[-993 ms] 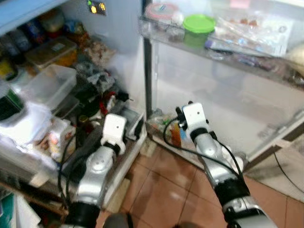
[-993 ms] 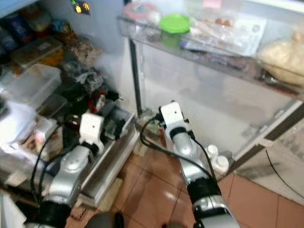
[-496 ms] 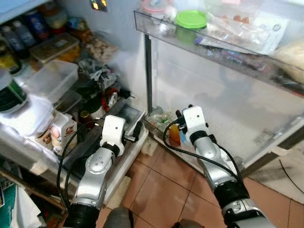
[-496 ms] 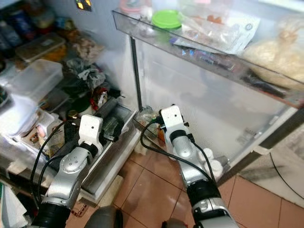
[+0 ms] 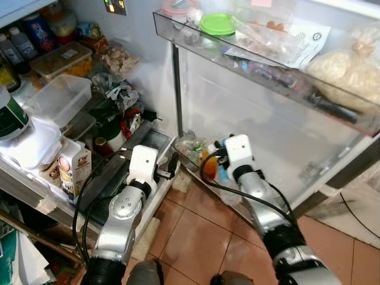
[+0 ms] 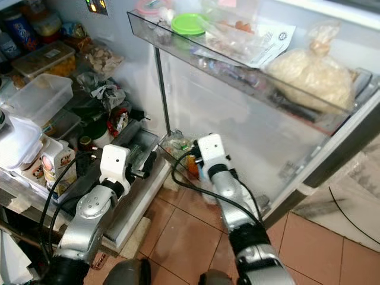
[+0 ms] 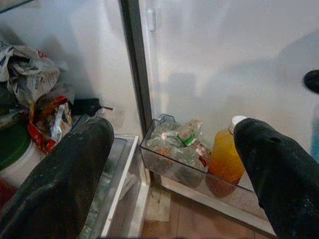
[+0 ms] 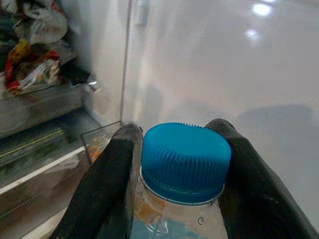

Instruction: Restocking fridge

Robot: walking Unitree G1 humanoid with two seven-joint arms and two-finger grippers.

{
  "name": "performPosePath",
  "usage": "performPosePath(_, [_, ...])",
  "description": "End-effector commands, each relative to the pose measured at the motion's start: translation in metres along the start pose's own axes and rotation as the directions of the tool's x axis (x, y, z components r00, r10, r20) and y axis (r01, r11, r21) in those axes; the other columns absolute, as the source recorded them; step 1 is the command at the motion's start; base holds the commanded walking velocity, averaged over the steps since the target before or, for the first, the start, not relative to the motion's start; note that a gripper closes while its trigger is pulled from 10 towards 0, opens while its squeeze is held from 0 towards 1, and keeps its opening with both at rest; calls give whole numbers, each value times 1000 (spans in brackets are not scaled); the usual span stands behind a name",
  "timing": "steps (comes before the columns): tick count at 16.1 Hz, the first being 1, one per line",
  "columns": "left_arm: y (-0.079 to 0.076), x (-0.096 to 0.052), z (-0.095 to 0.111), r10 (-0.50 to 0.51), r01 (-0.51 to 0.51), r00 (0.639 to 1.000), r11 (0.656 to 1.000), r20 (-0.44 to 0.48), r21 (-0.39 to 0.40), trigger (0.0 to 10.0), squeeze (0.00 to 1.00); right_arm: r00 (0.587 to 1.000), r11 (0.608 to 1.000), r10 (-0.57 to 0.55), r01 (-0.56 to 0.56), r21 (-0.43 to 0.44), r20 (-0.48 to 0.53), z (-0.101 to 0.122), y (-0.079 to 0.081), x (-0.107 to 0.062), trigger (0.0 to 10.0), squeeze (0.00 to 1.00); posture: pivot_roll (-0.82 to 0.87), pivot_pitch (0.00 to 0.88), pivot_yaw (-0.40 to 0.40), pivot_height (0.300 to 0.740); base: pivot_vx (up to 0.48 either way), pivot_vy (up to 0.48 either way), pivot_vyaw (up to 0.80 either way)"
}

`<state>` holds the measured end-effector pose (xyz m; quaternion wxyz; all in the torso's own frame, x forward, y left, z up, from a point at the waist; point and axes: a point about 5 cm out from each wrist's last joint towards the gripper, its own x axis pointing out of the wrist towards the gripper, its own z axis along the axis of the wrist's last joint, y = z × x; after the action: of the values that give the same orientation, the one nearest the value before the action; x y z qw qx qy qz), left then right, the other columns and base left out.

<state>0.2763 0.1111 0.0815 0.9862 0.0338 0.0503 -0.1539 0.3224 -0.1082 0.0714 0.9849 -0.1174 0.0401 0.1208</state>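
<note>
**Operator:** What has changed in the last second?

**Spotter:** Mostly your viewpoint. The head has swung, so the whole picture slid; don't read that as things moving. Start with the open fridge door (image 5: pixel 249 119). The lower door bin (image 7: pixel 172 167) sits at its foot, and I'll place everything from that bin. High above it, the upper door shelf (image 5: pixel 178 28) carries bags and a green-lidded tub (image 5: pixel 217 24). None of that concerns you.

**Operator:** And the arms?

**Spotter:** Your right arm has pushed in closer, so the right gripper (image 8: pixel 174 144) is now just at the bin. A second ago it hung a little short of it. The left gripper (image 7: pixel 174 134) is spread wide with nothing between its fingers. It hovers near the bin on the side of the fridge body and looks straight at it.

**Operator:** Where's the bottle?

**Spotter:** The water bottle (image 8: pixel 174 219) is pinched at the neck in your right gripper, with one finger on each side of its blue cap (image 8: pixel 185 159). It hangs upright just beside the orange juice bottle (image 7: pixel 224 154) that stands in the bin. A crumpled clear bag (image 7: pixel 177 144) fills the bin's hinge end.

**Operator:** So what does that mean?

**Spotter:** I'd judge you're at the placing step. I can't tell from here whether the base is already inside the bin. Aim for the gap on the far side of the juice from the bag.
</note>
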Motion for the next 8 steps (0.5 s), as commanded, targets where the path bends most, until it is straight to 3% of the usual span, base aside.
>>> performPosePath(1, [1, -4, 1, 15, -15, 1000, 1000, -1, 10, 10000, 0, 1000, 1000, 8, -9, 14, 23, 7, 0, 6, 10000, 0, 152, 133, -4, 740, 0, 0, 0])
performPosePath(5, [-2, -21, -2, 57, -57, 998, 998, -7, 3, 10000, 0, 999, 996, 38, -37, 81, -16, 3, 5, 16, 10000, 0, 191, 184, -29, 740, 0, 0, 0])
performPosePath(8, [-8, -39, -2, 79, -79, 997, 997, -10, -14, 10000, 0, 998, 995, 61, -58, 78, -33, 2, 10, 20, 10000, 0, 212, 226, -35, 740, 0, 0, 0])
